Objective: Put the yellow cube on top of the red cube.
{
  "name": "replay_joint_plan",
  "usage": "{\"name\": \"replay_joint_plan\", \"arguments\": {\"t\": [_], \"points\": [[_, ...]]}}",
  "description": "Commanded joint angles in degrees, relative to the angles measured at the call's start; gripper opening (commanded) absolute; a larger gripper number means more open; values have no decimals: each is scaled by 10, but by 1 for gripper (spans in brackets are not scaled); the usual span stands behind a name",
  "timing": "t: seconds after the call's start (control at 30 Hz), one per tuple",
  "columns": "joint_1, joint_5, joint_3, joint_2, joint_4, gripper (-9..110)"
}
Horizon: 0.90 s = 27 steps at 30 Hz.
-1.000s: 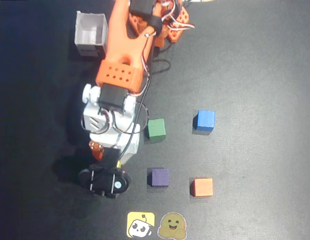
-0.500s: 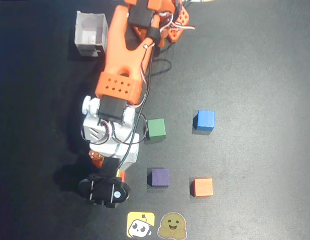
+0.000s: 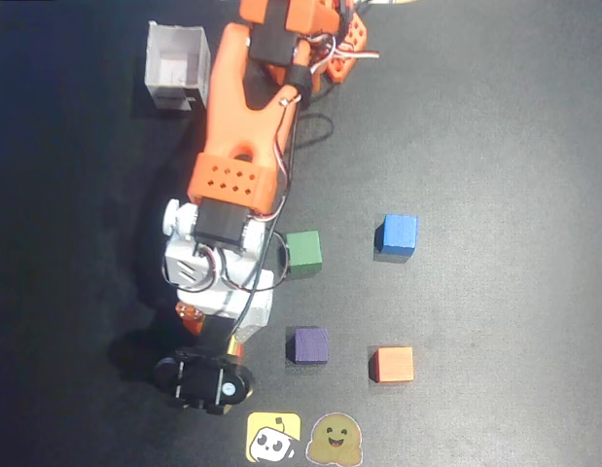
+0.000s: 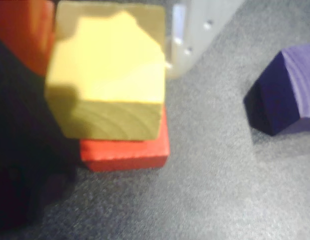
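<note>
- Four small plain blocks lie loose on the dark matte tabletop (image 3: 514,146) in the overhead view: a green cube (image 3: 303,252), a blue cube (image 3: 396,236), a purple cube (image 3: 308,344) and a paler orange cube (image 3: 391,364), each apart from the others.
- From the purple cube, the green one lies at 12 o'clock, the orange one at 3 o'clock and the blue one at about 1 o'clock.
- Two flat stickers sit at the bottom edge of that view: a yellow one with a cartoon face (image 3: 273,437) and, just beside it at 3 o'clock, a brown blob-shaped one with a face (image 3: 332,440).
- An open white box (image 3: 175,66) stands near the top edge, at 9 o'clock from the orange-and-white arm (image 3: 240,146), which hides both task cubes from above.
- In the wrist view the bright-yellow wooden cube (image 4: 112,75) rests on the bright-red cube (image 4: 125,152), overhanging its upper side so that only the red block's near strip shows.
- The gripper (image 3: 208,336) sits around the yellow cube: a translucent white finger (image 4: 195,30) is at its 2 o'clock corner and an orange-red finger (image 4: 22,30) at its 10 o'clock side; whether they press it or stand loose I cannot tell.
- The purple cube (image 4: 282,90) is the nearest neighbour, at 3 o'clock from the stack in the wrist view, with bare table between them.
- Open tabletop fills the far right of the overhead view.
</note>
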Motion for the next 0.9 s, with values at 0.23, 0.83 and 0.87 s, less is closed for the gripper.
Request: {"name": "replay_joint_plan", "arguments": {"t": [0.23, 0.83, 0.87], "points": [[-7, 4, -36, -4, -7, 5], [-8, 14, -43, -9, -7, 19], [-8, 16, -43, -9, -7, 22]]}}
